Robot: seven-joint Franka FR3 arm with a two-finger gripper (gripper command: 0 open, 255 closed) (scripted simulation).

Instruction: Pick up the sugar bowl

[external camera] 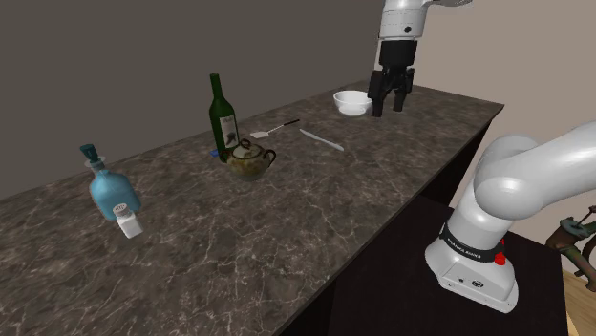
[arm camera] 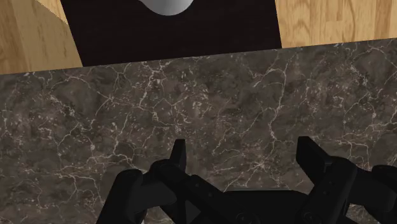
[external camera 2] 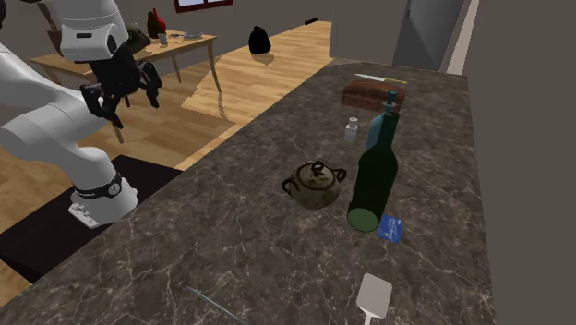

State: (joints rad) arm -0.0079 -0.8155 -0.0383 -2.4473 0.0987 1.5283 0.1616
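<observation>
Shoulder view: the black pincer (external camera: pixel 390 101) hangs on the white arm (external camera: pixel 521 177) over the far end of the dark marbled bench (external camera: pixel 287 239), just beside a white bowl (external camera: pixel 351 101). Its 2 fingers point down and stand wide apart with nothing between them. In the wrist view the same fingers (arm camera: pixel 179 153) are spread over bare bench stone, with wooden floor (arm camera: pixel 32 38) beyond the bench edge.

The sugar bowl (external camera: pixel 251 160) is an olive-brown lidded pot with 2 side handles. It stands upright near the middle of the bench, well apart from the pincer, toward the shoulder view's left. Just beside it stands a dark green bottle (external camera: pixel 222 116), with a small blue card (external camera: pixel 212 153) at the bottle's foot. Between the sugar bowl and the white bowl lie a white spatula (external camera: pixel 272 129) and a thin knife (external camera: pixel 321 139).

Farther toward the shoulder view's left, a blue bottle (external camera: pixel 107 191) stands with a small white shaker (external camera: pixel 126 221) near its base.
</observation>
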